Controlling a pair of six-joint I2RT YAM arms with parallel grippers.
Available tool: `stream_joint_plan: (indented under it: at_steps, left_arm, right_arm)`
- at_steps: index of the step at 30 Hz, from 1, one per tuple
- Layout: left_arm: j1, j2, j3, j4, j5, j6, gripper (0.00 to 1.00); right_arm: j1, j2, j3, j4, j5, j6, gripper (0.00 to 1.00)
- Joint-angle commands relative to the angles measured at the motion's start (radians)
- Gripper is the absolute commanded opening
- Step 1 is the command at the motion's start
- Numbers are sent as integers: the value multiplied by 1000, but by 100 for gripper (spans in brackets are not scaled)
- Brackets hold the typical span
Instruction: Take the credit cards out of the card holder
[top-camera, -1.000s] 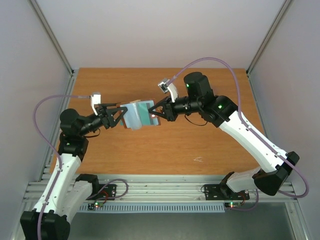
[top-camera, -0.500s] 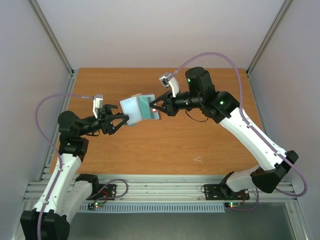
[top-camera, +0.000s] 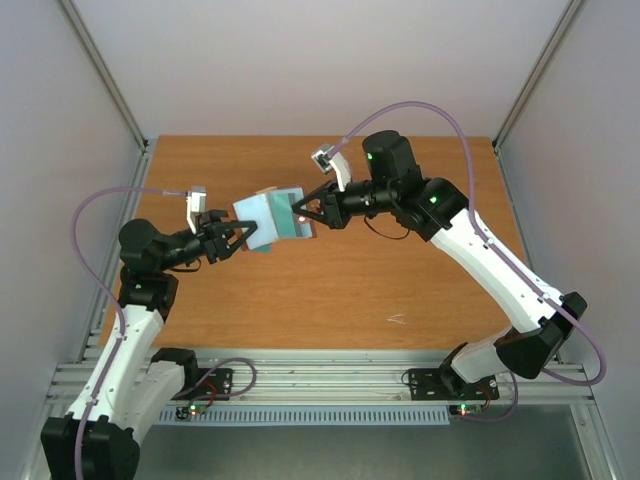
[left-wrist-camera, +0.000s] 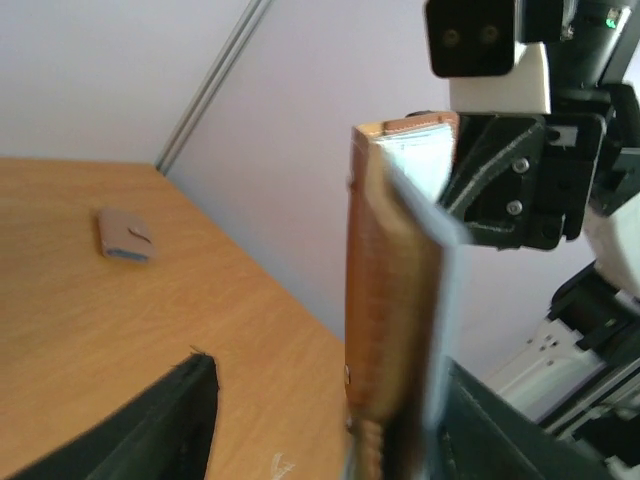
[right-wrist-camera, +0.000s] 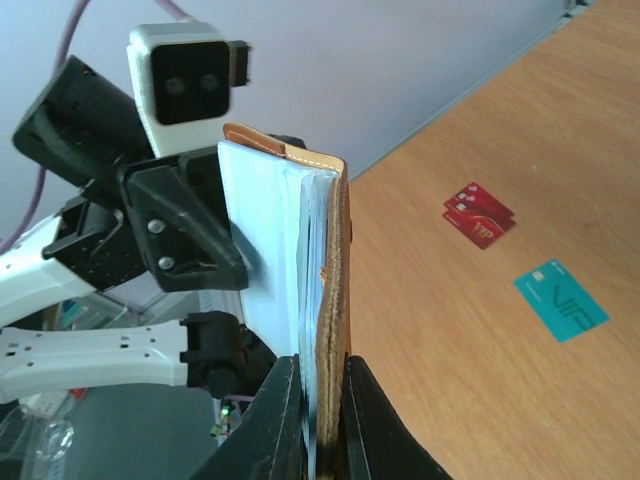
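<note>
Table (top-camera: 400, 285): orange-brown wood. The work is in the air above its middle.
Right gripper (top-camera: 303, 212): clamped on the right edge of the card holder (top-camera: 272, 213). It holds the holder clear of the table, on edge, between the two arms.
Left gripper (top-camera: 236, 236): fingers spread wide either side of the holder's near edge, with nothing in its grasp.
Inside the holder: its own pale blue plastic sleeves, tucked in the leather.
Cards out: a teal card (right-wrist-camera: 561, 300) and red cards (right-wrist-camera: 478, 216) lie flat on the table, apart from each other.
Step in hand: you seem to be lining up a left grip on the holder itself, so the right can let go. Bring the left fingers in on the holder's left edge, leather and sleeves together. Pinch it well past its edge, then draw straight along the card's plane with the right clamp firm — a twist could jam it or drag its neighbours out too.
</note>
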Motion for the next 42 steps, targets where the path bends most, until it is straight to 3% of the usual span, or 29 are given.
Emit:
stream_joint_plan:
  at_steps: [1, 2, 3, 5, 11, 16, 21, 24, 27, 34, 42]
  left_arm:
    - [-10, 0, 16, 11, -3, 21, 43]
    - [-11, 1, 17, 11, -1, 24, 29]
    - [-13, 1, 18, 11, 0, 25, 17]
    - [-13, 1, 14, 6, -9, 29, 1]
    - [-14, -18, 34, -201, -270, 71, 0]
    - [-15, -32, 89, -379, -334, 224, 0]
    - [-18, -47, 80, -294, -208, 292, 0]
    - [-18, -67, 89, -252, -133, 342, 0]
    - [-18, -78, 98, -240, -153, 339, 0]
    - [-18, -81, 71, -150, -100, 262, 0]
    - [-18, -79, 54, -80, -94, 221, 0]
  right_arm:
    - [8, 16, 4, 69, -84, 13, 5]
    - [8, 20, 9, 58, -67, 9, 10]
    - [7, 22, 13, 40, -29, 5, 23]
    - [4, 10, 7, 12, 94, 6, 38]
    - [-42, -67, -36, -24, 201, 21, 59]
    - [-42, -88, -12, -73, 152, 4, 55]
    - [-41, -28, -55, 112, -241, 98, 51]
    - [-42, -12, -73, 203, -230, 143, 52]
    - [-45, 3, -73, 249, -229, 179, 50]
    - [-43, 21, -75, 201, -166, 165, 43]
    - [-48, 16, -90, 159, -62, 154, 52]
